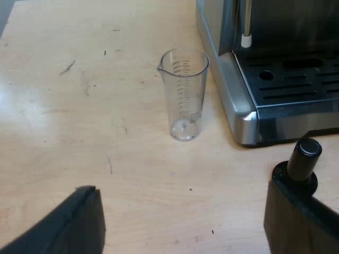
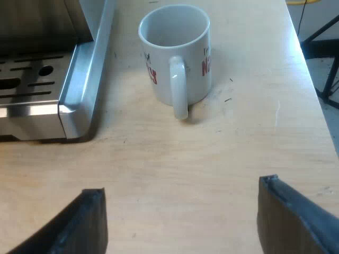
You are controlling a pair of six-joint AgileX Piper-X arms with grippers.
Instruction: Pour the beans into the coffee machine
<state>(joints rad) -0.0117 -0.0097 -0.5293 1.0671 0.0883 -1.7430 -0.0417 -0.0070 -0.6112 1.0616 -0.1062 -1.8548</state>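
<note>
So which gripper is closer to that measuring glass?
Left. The left gripper, open, faces the measuring glass beside the espresso machine; the right gripper faces the mug at the machine's opposite corner.

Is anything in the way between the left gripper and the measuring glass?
Nothing visible is. Only tabletop lies between the open left gripper and the upright measuring glass. A black-knobbed tamper stands beside one finger, off the path, and the espresso machine sits beside the glass.

Bright, even light; pale glare on the table (image 1: 63, 137) and espresso machine (image 1: 249, 119); soft shadow by the mug (image 2: 196, 79)
</note>
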